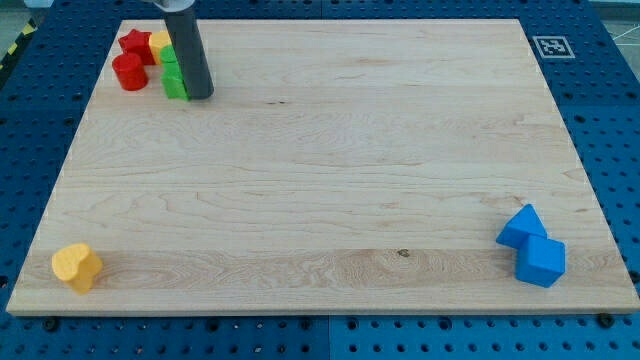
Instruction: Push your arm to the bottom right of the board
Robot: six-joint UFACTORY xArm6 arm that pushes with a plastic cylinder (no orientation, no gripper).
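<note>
There are no jaws to speak of on this arm; it ends in a plain dark rod, and my tip (pixel 201 97) rests on the wooden board (pixel 330 150) up in its top-left corner, so nothing is spread or pinched. The tip stands just beside the green block (pixel 175 75), on that block's right side and seemingly touching it. Farther to the left of the green block sit a red star-shaped block (pixel 135 43) and a red cylinder (pixel 128 72), with a yellow block (pixel 159 43) partly hidden behind the rod. Well away from the green block, at the board's bottom-left corner, lies a yellow heart-shaped block (pixel 77 266). At the bottom right are two blue blocks (pixel 533 246), touching each other. I judge the task barely begun: the tip sits diagonally opposite its goal, and the whole crossing remains.
</note>
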